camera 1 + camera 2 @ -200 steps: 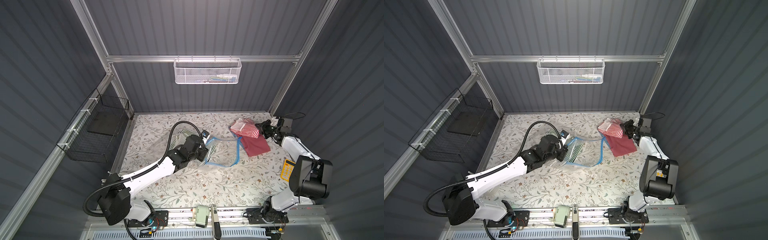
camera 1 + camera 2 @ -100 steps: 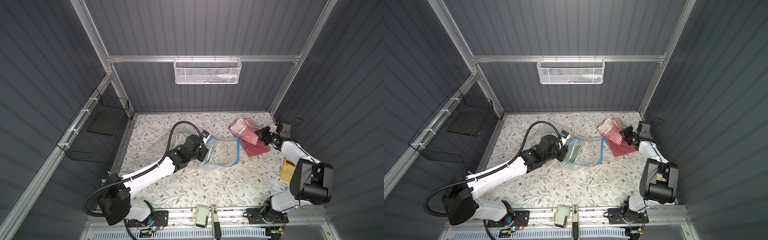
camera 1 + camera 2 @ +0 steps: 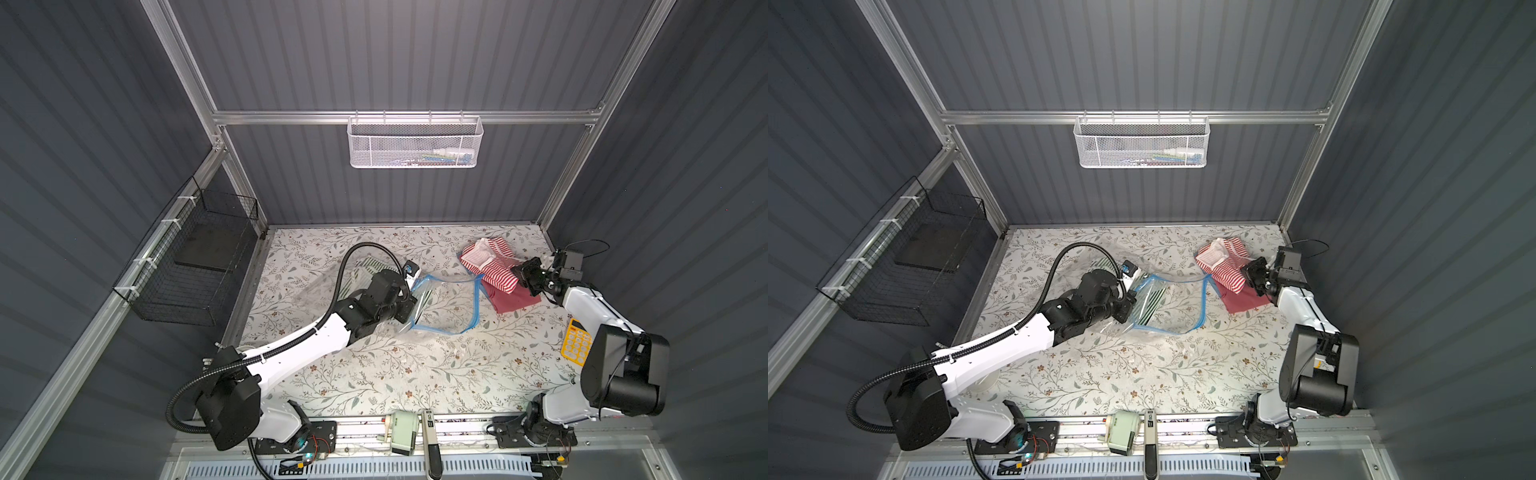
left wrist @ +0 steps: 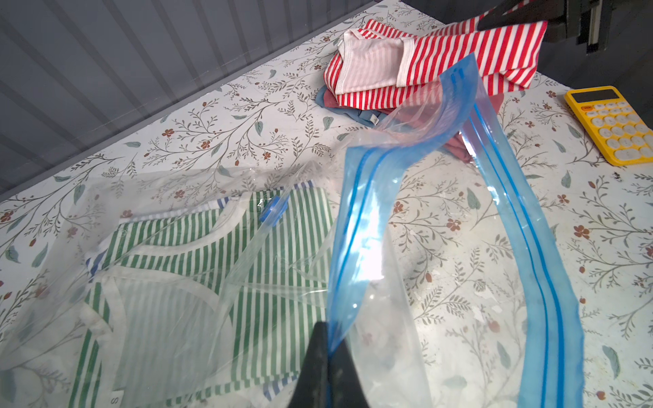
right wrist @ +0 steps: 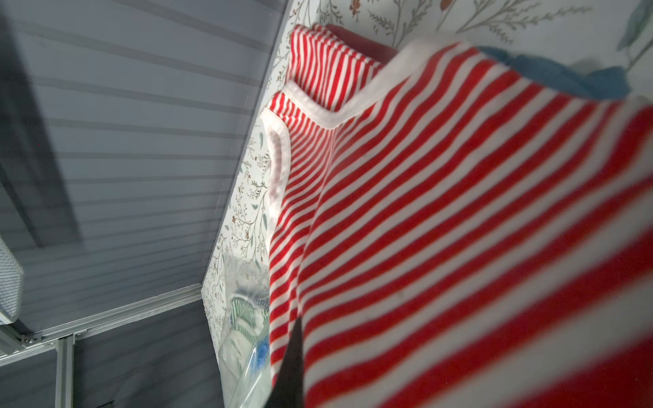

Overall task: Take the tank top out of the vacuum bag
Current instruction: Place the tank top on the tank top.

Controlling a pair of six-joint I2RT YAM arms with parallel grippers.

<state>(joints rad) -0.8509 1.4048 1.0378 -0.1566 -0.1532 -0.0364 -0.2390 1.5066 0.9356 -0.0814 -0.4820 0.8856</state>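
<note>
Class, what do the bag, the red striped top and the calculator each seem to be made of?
The bag: thin clear plastic film, glossy and creased; the tabletop pattern shows through, and glare sits on its blue zip strip. The red striped top: soft knit cloth, probably cotton jersey, matte; it folds and drapes. The calculator: likely hard plastic, smooth yellow case with pale keys.

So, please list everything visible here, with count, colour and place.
vacuum bag: 1, clear with blue zip strip, table middle
green-striped tank top: 1, green and white, inside the vacuum bag
red-striped tank top: 1, red and white, right rear
garment: 1, dark red, under the red-striped tank top
calculator: 1, yellow, right edge
mesh basket: 1, white, back rail
wire basket: 1, black, left wall
left gripper: 1, black, shut on the vacuum bag
right gripper: 1, black, shut on the red-striped tank top
</note>
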